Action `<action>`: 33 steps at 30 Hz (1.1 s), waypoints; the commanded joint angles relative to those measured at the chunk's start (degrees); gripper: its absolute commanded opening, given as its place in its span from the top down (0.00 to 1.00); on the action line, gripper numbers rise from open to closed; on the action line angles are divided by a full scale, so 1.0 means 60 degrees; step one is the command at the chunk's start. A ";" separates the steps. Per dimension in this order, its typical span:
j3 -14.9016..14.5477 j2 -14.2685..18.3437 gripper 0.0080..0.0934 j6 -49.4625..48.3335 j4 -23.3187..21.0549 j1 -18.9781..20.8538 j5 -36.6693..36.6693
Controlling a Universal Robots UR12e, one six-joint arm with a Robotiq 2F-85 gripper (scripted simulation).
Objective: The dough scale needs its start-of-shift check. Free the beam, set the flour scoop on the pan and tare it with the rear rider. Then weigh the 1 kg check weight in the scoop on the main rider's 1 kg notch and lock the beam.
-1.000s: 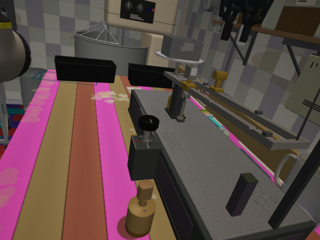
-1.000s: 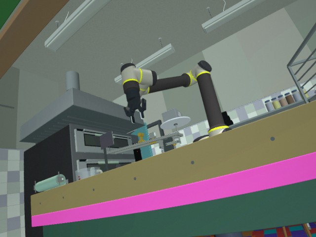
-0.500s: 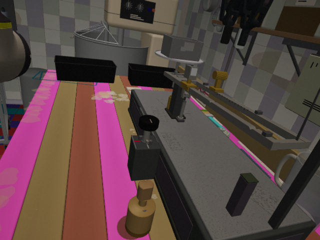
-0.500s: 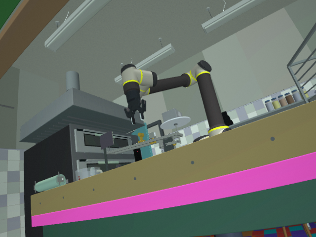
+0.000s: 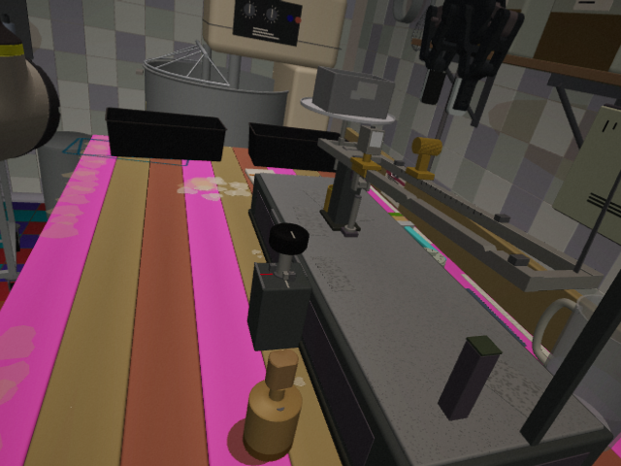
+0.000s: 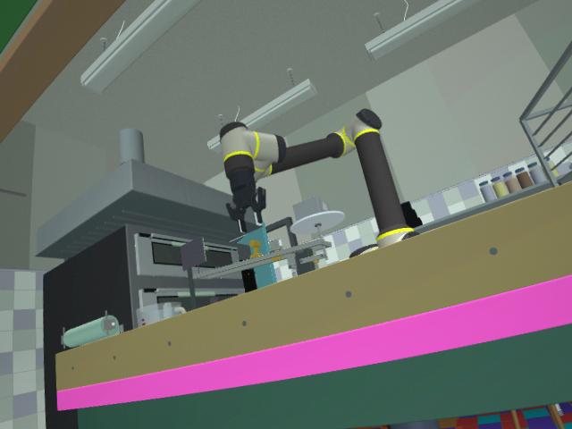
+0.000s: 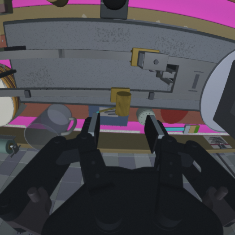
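The brass rider with a ribbed knob (image 7: 122, 101) (image 5: 425, 156) sits on the rear beam bar, directly below my gripper (image 7: 124, 130) (image 5: 451, 98) (image 6: 247, 217). A second brass rider (image 7: 135, 57) (image 5: 365, 164) sits on the other bar near the pivot post. The grey flour scoop (image 5: 353, 93) (image 6: 310, 207) rests on the round pan (image 5: 348, 114). The brass check weight (image 5: 273, 406) stands on the striped table beside the scale base, below the black lock knob (image 5: 288, 238). My gripper hangs above the beam, open and holding nothing.
The scale's beam (image 5: 466, 225) runs long beneath the gripper. A glass mug (image 7: 48, 125) and a small timer (image 7: 143, 115) lie on the table behind the scale. Two black bins (image 5: 165, 134) stand at the table's far end, before a mixer.
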 commanded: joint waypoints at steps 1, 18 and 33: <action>0.0026 0.0013 0.41 0.0000 -0.0043 0.0000 0.0000; 0.0610 0.0339 0.41 0.0000 -0.0958 -0.0001 0.0000; 0.0696 0.0397 0.41 0.0000 -0.1105 -0.0001 0.0000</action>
